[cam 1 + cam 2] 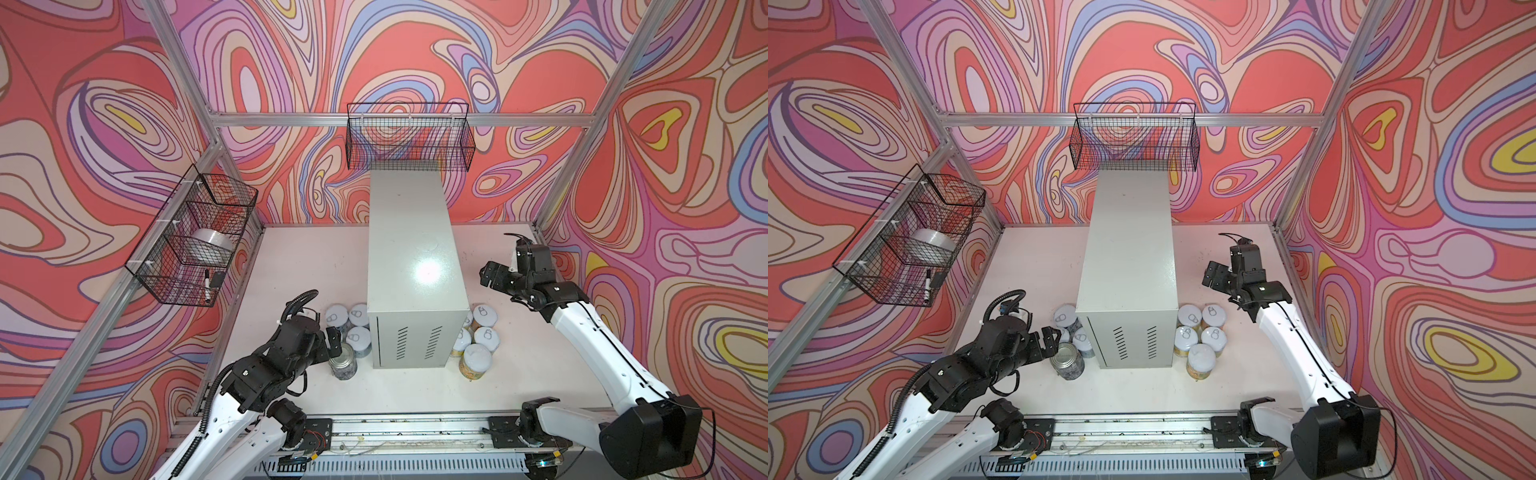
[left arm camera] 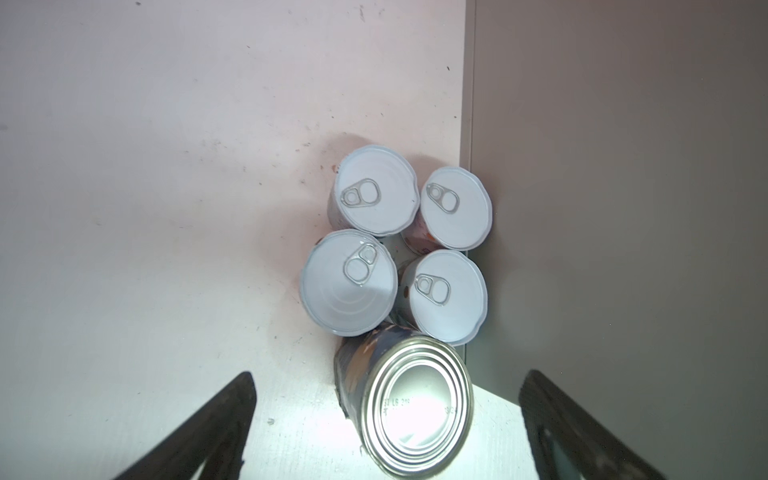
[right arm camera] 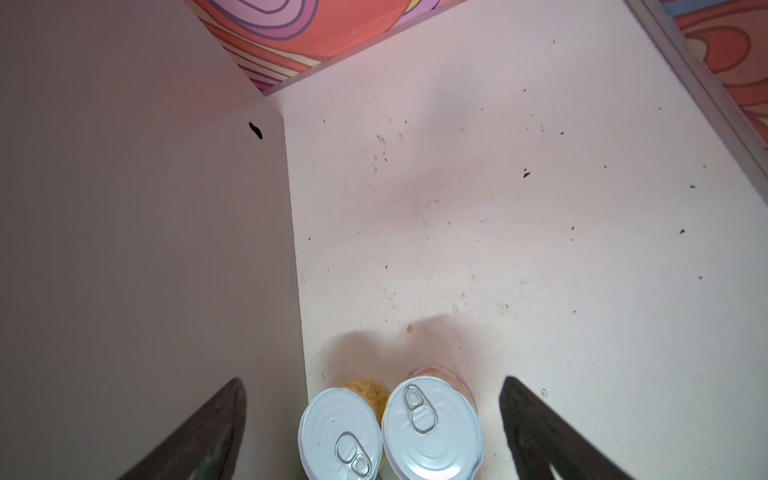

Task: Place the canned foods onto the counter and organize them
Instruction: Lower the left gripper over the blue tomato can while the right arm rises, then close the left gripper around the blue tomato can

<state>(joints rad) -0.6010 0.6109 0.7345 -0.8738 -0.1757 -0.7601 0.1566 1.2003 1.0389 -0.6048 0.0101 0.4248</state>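
Swirling red, pink and lilac wallpaper wraps three sides of a white tabletop [image 1: 299,266] framed by aluminium rails. Read both top views as a dial with twelve at the back wall. A tall light-grey metal cabinet [image 1: 409,249], glossy on top and with vent slits on its near face, runs from the centre toward twelve. A black wire basket [image 1: 409,137] hangs on the wall at twelve, above the cabinet's far end. A second black wire basket [image 1: 191,237] at ten holds a silver tape roll [image 1: 212,245] and a marker pen [image 1: 206,284].

At seven, by the cabinet's near-left corner, four short cylindrical tins [image 2: 349,282] with pale pull-tab lids stand packed two by two on the tabletop. The pair on the cabinet side sits just beside its wall. A dark-labelled tin [image 2: 419,407], its plain ribbed silver end facing up, stands at the six o'clock edge of that group. The left gripper [image 2: 386,376] has its black fingers spread wide on either side of this dark-labelled tin, with a clear gap on each side in the wrist view.

At five, five more pale-lidded tins [image 1: 1213,336], some with yellow labels, huddle on the tabletop against the cabinet's near-right corner. The right gripper [image 1: 490,276] hovers at three beside the cabinet, its fingers wide apart and holding nothing.
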